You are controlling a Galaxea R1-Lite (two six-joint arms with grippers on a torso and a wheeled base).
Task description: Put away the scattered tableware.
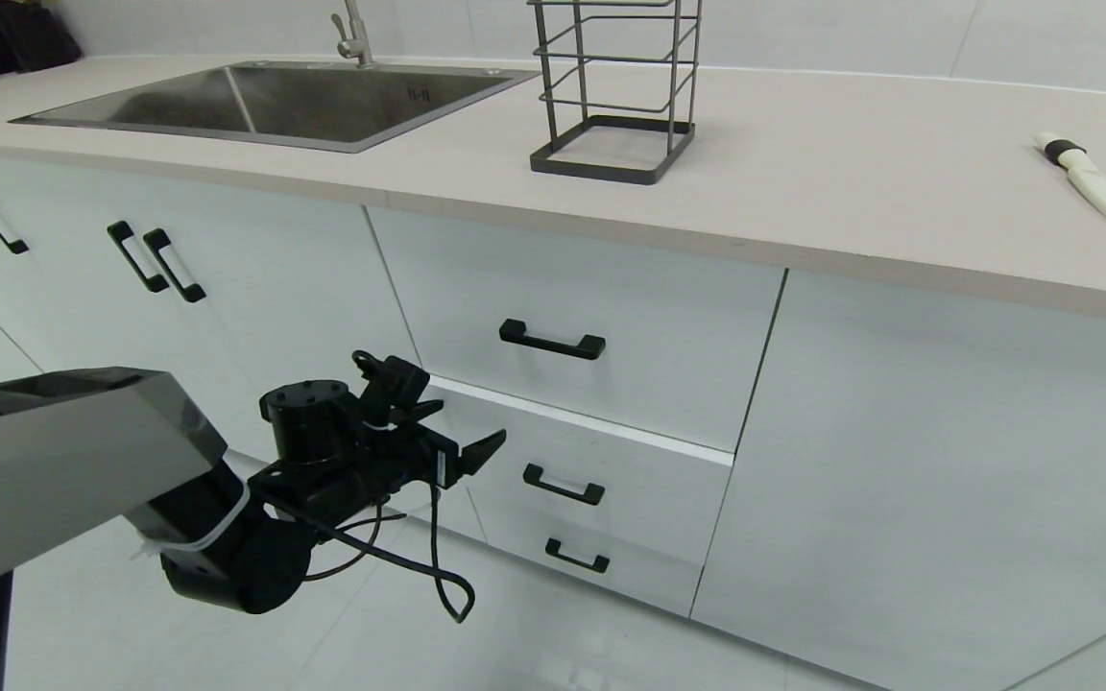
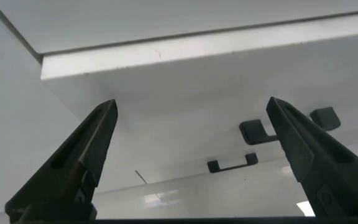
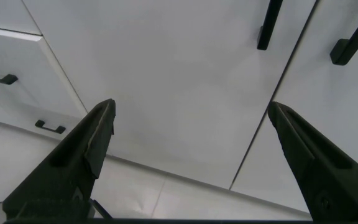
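A white utensil with a black band (image 1: 1095, 187) lies on the pale counter (image 1: 851, 182) at the far right. A dark wire rack (image 1: 615, 96) stands empty near the counter's middle. My left gripper (image 1: 476, 451) hangs low in front of the cabinet, beside the stack of drawers, well below the counter. It is open with nothing between its fingers (image 2: 98, 143), and it faces the white upper edge of a drawer (image 2: 197, 56). My right gripper (image 3: 190, 106) is also open and empty, facing white cabinet doors (image 3: 166, 74).
A steel sink (image 1: 275, 101) with a tap is set into the counter at the back left. Black handles mark the top drawer (image 1: 551, 341) and the lower drawers (image 1: 563, 487). Cabinet doors with black handles (image 1: 157, 261) stand to the left. White floor lies below.
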